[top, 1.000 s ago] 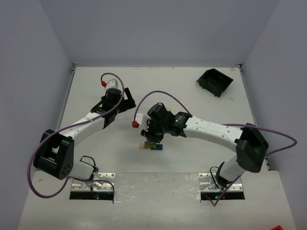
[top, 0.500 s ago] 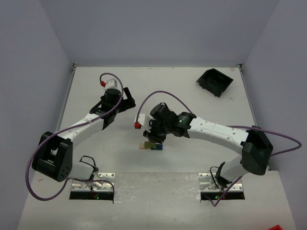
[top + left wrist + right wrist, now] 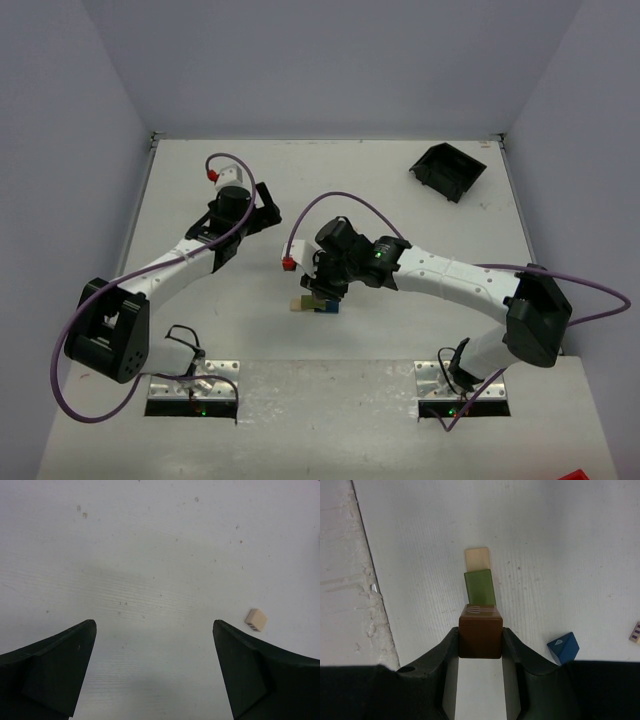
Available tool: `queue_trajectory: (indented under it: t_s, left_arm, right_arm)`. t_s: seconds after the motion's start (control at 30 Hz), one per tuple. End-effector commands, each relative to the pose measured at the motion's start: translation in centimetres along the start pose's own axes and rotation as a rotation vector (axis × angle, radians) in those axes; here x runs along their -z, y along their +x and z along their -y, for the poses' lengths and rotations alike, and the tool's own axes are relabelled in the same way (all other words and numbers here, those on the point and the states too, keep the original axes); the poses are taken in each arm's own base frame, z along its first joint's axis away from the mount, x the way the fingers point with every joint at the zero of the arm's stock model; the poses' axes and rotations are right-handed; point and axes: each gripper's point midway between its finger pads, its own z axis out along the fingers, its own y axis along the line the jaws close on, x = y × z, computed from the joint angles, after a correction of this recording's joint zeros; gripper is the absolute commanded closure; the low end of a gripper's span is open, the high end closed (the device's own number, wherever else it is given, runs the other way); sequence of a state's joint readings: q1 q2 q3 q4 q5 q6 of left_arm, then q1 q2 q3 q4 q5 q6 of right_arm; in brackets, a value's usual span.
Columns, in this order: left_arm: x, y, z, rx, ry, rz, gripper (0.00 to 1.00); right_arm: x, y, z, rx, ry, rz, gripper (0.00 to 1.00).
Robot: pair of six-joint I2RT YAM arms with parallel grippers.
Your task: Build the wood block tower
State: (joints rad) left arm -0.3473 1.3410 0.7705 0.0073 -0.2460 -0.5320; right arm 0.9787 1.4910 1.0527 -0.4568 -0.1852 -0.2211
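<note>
The right pincer is clenched on a reddish brown block, gripped between both fingers. Directly ahead of its tips lies the wood block tower: an olive green block, then a pale tan block beyond it. A dark blue block lies on the surface, just outside the finger on the right of the wrist view. The left pincer is released and holds nothing. A small pale block lies just ahead of its finger on the right of the wrist view.
</note>
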Motion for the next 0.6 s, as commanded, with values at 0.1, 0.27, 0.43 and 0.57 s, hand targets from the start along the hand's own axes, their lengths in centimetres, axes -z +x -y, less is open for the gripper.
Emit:
queue_trajectory:
  t_s: [0.1,0.27,0.43,0.57]
  left_arm:
    - [0.36,-1.96,0.48,0.026,0.018,0.071,0.00]
    - [0.38,-2.06,0.41,0.026,0.012,0.074,0.00]
    - [0.31,-1.94,0.20,0.026,0.004,0.074,0.00]
    - [0.31,-1.98,0.21,0.026,0.004,0.075,0.00]
  right_arm:
    - [0.80,-1.96,0.37,0.025,0.016,0.064,0.79]
    - [0.71,-1.92,0.23,0.029,0.007,0.065,0.79]
    - [0.32,-1.41,0.26,0.044,0.004,0.049,0.79]
    - [0.24,-1.50,0.21,0.051,-0.003,0.050,0.79]
